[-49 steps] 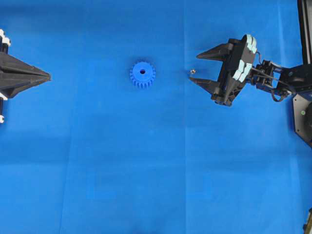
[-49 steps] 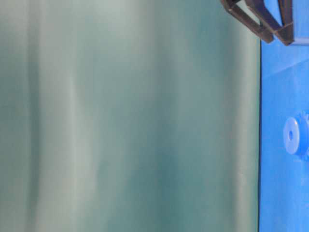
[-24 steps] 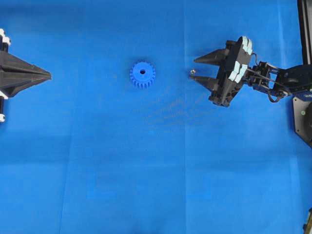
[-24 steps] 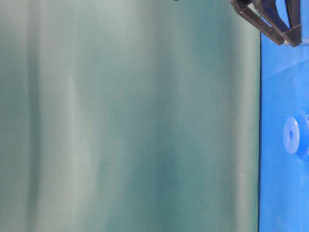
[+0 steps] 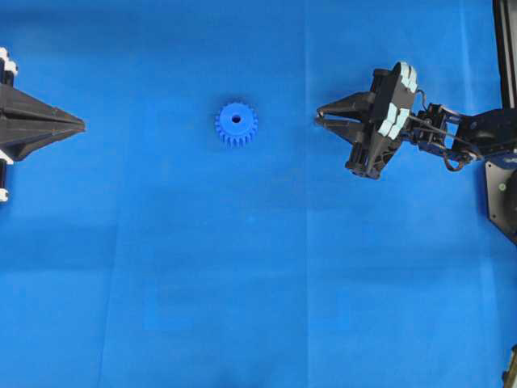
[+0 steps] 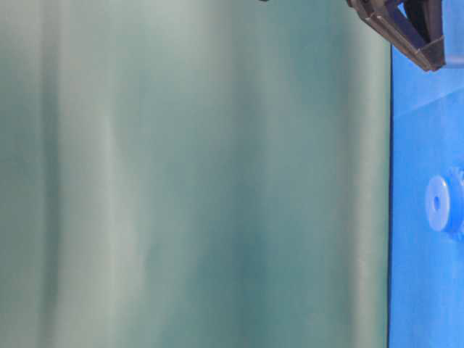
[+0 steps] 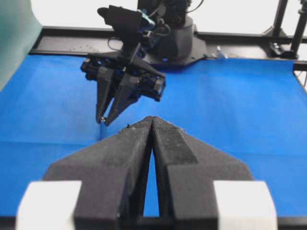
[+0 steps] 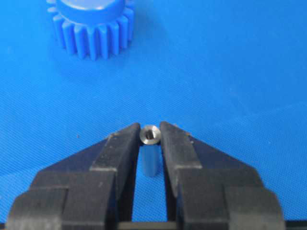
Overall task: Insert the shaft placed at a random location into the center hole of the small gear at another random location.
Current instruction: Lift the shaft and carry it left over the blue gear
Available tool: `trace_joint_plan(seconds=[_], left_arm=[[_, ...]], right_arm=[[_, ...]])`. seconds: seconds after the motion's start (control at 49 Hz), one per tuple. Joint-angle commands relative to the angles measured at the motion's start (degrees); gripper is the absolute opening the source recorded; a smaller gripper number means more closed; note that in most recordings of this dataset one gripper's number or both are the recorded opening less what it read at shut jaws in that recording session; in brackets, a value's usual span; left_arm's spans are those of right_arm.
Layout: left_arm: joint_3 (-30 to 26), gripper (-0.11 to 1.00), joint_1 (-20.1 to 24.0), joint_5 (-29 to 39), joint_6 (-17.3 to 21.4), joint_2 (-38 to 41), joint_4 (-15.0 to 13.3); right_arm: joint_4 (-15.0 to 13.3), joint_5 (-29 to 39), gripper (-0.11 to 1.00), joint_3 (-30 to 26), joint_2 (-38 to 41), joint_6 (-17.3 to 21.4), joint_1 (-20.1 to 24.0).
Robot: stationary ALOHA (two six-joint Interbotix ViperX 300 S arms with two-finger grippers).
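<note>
The small blue gear (image 5: 237, 124) lies flat on the blue mat, its dark center hole (image 5: 237, 119) facing up; it also shows in the right wrist view (image 8: 92, 26) and at the table-level view's right edge (image 6: 439, 204). My right gripper (image 5: 320, 117) is shut on the silvery shaft (image 8: 150, 135), which stands between its fingertips, right of the gear. The shaft also glints at those tips in the left wrist view (image 7: 101, 120). My left gripper (image 5: 81, 124) is shut and empty at the far left, its tips (image 7: 152, 118) pointing toward the gear.
The blue mat (image 5: 258, 283) covers the whole work surface. The right arm's black base (image 5: 502, 190) stands at the right edge. A green backdrop (image 6: 196, 174) fills most of the table-level view.
My right gripper has closed from wide open onto the shaft and shifted slightly left. The left gripper and the gear have not moved.
</note>
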Motion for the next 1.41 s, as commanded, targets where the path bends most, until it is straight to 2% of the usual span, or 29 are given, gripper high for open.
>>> trace_joint_plan(seconds=[0.0, 0.327, 0.551, 0.776, 1.184, 1.388], left_arm=[[-0.62, 0.00, 0.09, -0.09, -0.09, 0.35, 0.00], [-0.62, 0.00, 0.18, 0.26, -0.09, 0.35, 0.00], [-0.62, 0.00, 0.18, 0.26, -0.09, 0.35, 0.09], [-0.53, 0.00, 0.18, 0.97, -0.09, 0.44, 0.00], [-0.26, 0.00, 0.18, 1.32, -0.09, 0.35, 0.00], [-0.26, 0.00, 0.09, 1.32, -0.09, 0.35, 0.00]], right_arm=[[0.00, 0.70, 0.04, -1.05, -2.90, 0.09, 0.18], [0.09, 12.66, 0.04, -3.43, -12.57, -0.79, 0.00], [0.09, 13.45, 0.04, -4.04, -12.39, -0.97, -0.09], [0.09, 13.62, 0.04, -7.56, -9.76, -0.88, 0.00], [-0.44, 17.40, 0.04, -21.80, -0.70, -1.23, 0.97], [-0.70, 18.02, 0.04, -26.02, 1.93, -1.32, 1.76]])
